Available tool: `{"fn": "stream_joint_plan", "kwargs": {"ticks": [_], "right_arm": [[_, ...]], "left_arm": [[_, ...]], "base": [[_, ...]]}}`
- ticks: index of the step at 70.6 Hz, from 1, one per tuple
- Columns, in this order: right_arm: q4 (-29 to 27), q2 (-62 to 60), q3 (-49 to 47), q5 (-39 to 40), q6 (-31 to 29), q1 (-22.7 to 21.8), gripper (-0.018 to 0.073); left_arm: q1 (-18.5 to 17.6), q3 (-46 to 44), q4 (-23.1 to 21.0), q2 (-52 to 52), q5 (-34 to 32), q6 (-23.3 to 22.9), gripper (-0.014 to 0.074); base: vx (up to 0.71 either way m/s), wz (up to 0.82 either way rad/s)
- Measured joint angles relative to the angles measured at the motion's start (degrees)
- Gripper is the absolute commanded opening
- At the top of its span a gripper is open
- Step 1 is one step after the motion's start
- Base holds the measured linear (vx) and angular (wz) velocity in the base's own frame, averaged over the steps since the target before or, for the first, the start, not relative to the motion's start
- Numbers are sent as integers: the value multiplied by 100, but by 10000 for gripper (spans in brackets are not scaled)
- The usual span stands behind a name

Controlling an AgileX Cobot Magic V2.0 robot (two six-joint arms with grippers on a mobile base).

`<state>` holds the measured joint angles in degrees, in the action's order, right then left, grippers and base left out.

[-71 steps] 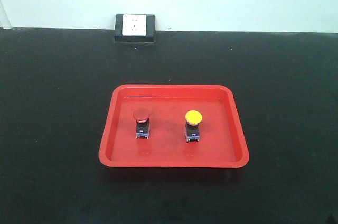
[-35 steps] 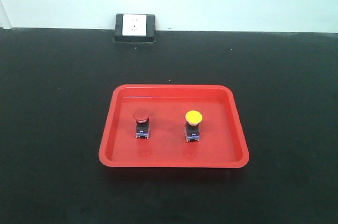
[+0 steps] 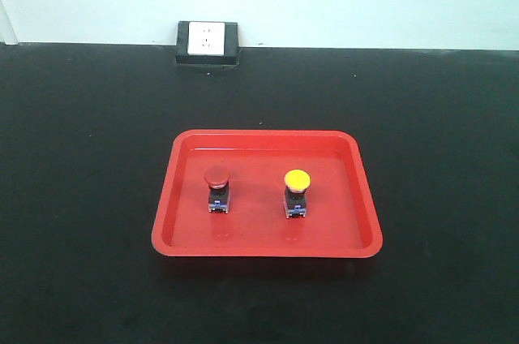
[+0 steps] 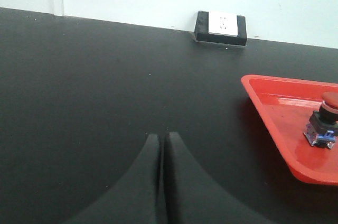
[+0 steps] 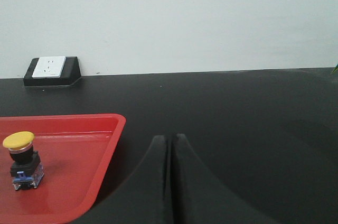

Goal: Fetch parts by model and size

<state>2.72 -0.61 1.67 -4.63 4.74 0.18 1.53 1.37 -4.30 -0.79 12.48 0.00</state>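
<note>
The left claw was closed, its fingers pressed together with nothing between them, above bare black desk to the left of the red tray. The right claw was likewise closed and empty, over the desk to the right of the tray. In the tray, both switches stood upright and apart: the red switch on the left, the yellow switch on the right. A socket sat at the desk's far edge against the wall.
</note>
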Motion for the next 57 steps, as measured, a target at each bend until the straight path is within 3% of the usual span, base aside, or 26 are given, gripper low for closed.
{"fn": "stream_joint_plan", "kwargs": {"ticks": [57], "right_arm": [[0,0,0,-12,0,0,-5]], "left_arm": [[0,0,0,0,0,0,-6]], "base": [[0,0]]}}
